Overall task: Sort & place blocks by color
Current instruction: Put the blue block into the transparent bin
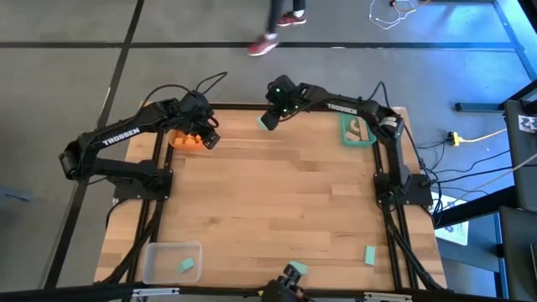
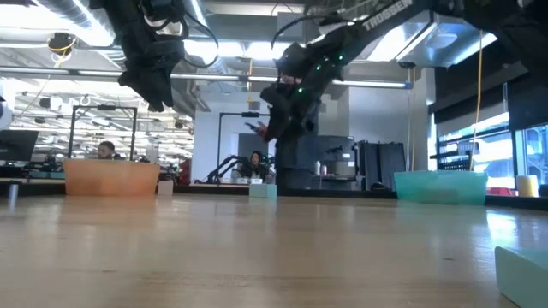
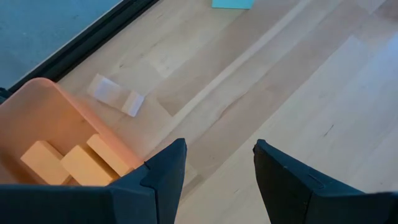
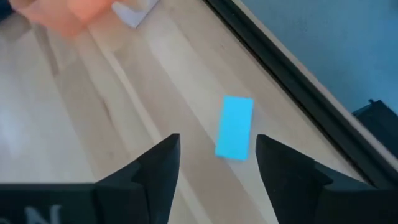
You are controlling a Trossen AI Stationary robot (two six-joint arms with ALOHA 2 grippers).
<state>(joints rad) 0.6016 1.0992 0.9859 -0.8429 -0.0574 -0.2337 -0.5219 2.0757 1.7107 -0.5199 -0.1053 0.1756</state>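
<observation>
A mint-teal block [image 4: 235,127] lies flat on the table near its far edge, also in the high view [image 1: 268,122]. My right gripper [image 4: 217,168] hangs open just above it, tilted down, touching nothing. My left gripper [image 3: 221,174] is open and empty beside the orange bin [image 1: 185,139], which holds three orange blocks [image 3: 74,163]. More teal blocks lie near the table's front edge [image 1: 369,254] [image 1: 298,268]. One teal block [image 1: 188,265] sits in the clear bin [image 1: 159,252].
The teal bin [image 1: 346,132] at the far right holds pale pieces [image 1: 360,129]. A small pale block [image 3: 115,96] lies on the wood beside the orange bin. The table's black frame [image 4: 292,87] runs close behind the teal block. A person's feet [image 1: 273,38] show beyond the far edge.
</observation>
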